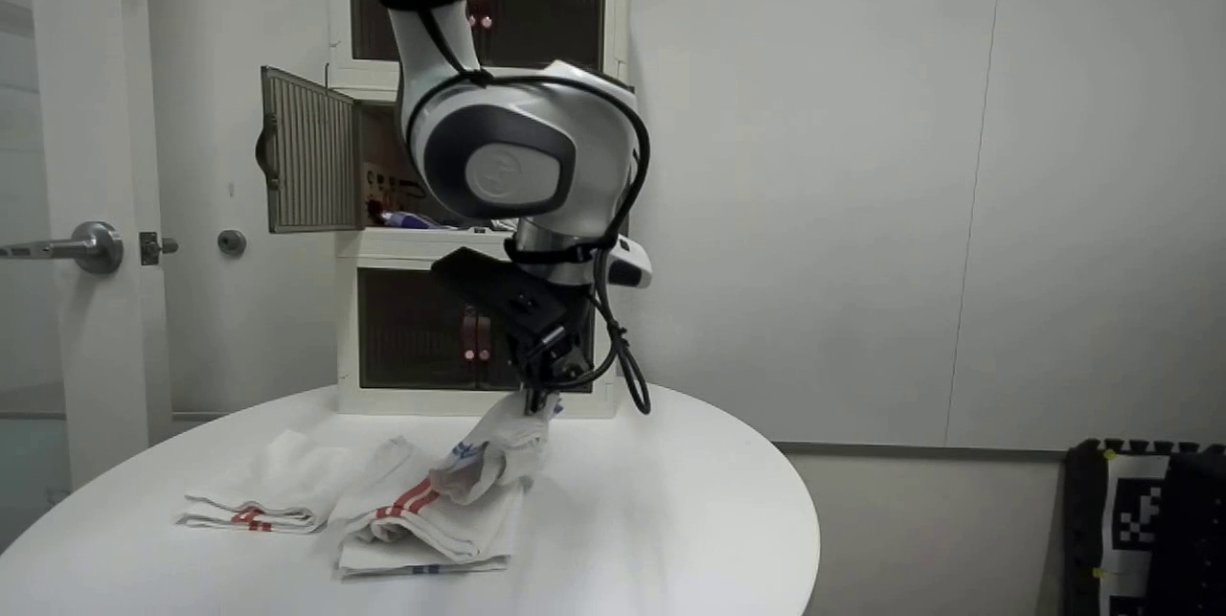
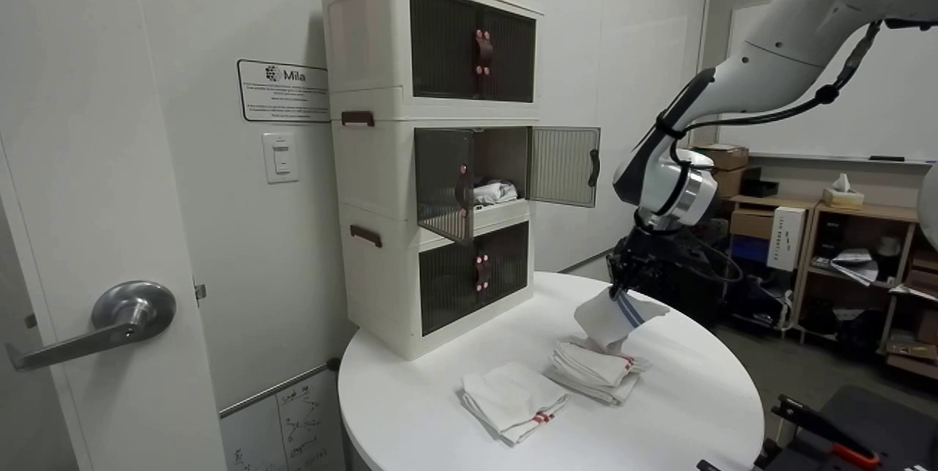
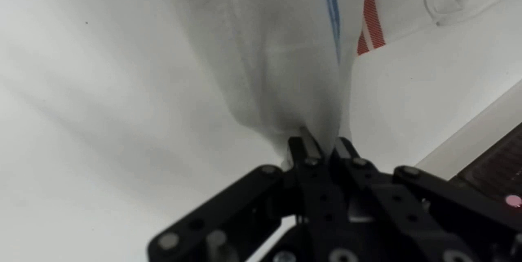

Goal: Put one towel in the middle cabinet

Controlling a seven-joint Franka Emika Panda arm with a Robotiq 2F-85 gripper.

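The white towel with blue stripes [image 1: 500, 444] hangs bunched from my gripper [image 1: 538, 398] in both exterior views [image 2: 602, 319]. My gripper is shut on its upper end; in the wrist view the towel [image 3: 285, 50] comes out between the fingertips [image 3: 322, 146]. Its lower end hangs at the stack of folded towels; I cannot tell if it touches. The middle cabinet [image 2: 374, 171] has both grey doors open in an exterior view, with white cloth [image 2: 495, 193] inside. In an exterior view [image 1: 380, 142] my arm hides much of its opening. My gripper is outside, in front of the bottom tier.
A red-striped towel [image 1: 455, 525] lies on another folded cloth with a blue mark at its edge. Another red-striped towel [image 2: 513, 398] lies beside it on the round white table [image 2: 410, 427]. The open doors [image 2: 443, 182] [image 2: 564, 167] stick out from the cabinet.
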